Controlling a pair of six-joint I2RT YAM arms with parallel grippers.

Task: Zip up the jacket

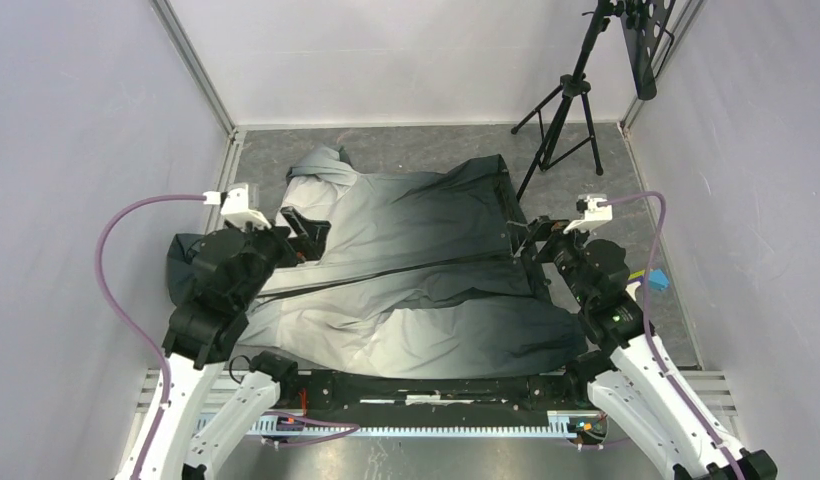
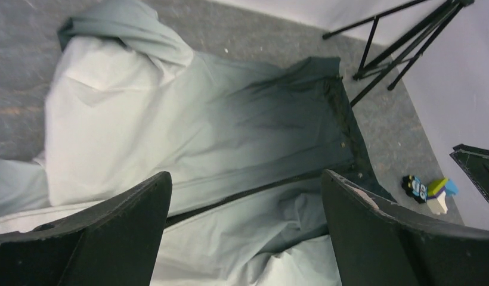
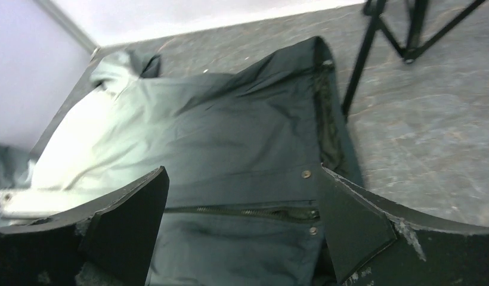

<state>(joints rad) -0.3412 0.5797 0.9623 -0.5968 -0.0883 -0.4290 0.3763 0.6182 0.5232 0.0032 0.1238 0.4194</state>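
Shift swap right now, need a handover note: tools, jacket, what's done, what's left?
Left tool: open, holding nothing, above the light collar end of the jacket.
Right tool: open, holding nothing, above the dark hem end.
Jacket: spread flat, zipper running left to right between the tools.
Done: teeth look meshed near the hem; farther along I cannot tell.
Left: find the slider, finish the zip.

1 jacket (image 1: 416,250) with 1 zipper (image 3: 242,211); 2 snap studs (image 3: 306,174) visible near the zipper's end. 2 grippers: left gripper (image 2: 245,177) and right gripper (image 3: 242,173). 2 purple cables (image 1: 111,260), one per arm. 1 black tripod (image 1: 571,100). 2 small toy pieces (image 2: 439,195) on the floor, one black, one multicoloured.
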